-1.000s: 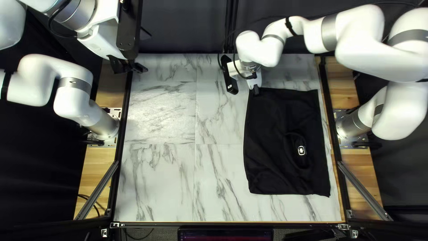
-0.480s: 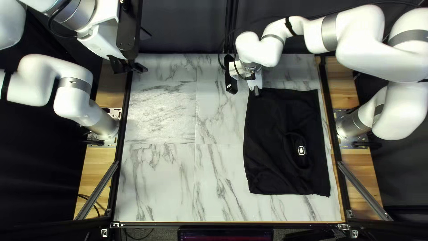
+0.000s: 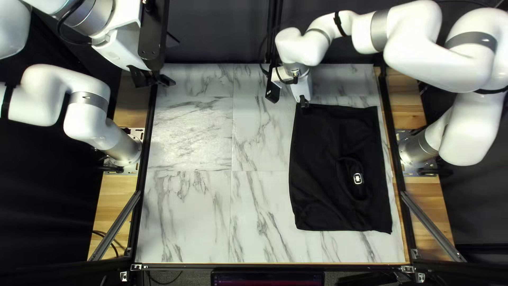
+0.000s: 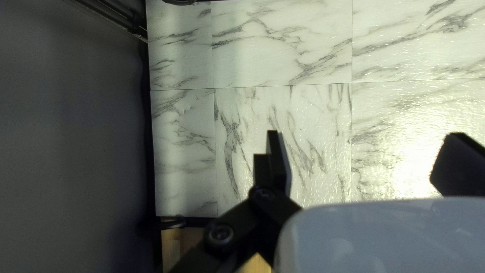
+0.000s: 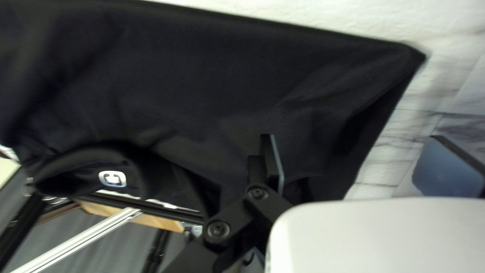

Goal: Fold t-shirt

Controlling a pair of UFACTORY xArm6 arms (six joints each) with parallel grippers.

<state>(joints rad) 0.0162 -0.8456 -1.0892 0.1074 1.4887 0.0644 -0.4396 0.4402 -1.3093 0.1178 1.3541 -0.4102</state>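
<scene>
A black t-shirt (image 3: 323, 137) lies in a roughly rectangular shape at the right of the top left view, its collar and small white logo toward the right side. My right gripper (image 3: 303, 101) is at its far left corner. In the right wrist view my right gripper (image 5: 359, 164) has its fingers wide apart; one is over the shirt (image 5: 202, 86), the other beyond its edge over marble. My left gripper (image 3: 153, 79) hangs by the table's far left corner, away from the shirt. The left wrist view shows my left gripper (image 4: 365, 161) open, with only tabletop beyond its fingers.
The marble tabletop (image 3: 190, 137) stretches left of the shirt. Wooden strips (image 3: 119, 193) and arm bases flank it, and metal struts (image 3: 431, 225) stand at the near corners. A dark curtain (image 3: 211, 32) hangs behind the far edge.
My right arm has shifted, its wrist tilting and its gripper drawing back slightly toward the table's far edge. The shirt and my left arm look unmoved.
</scene>
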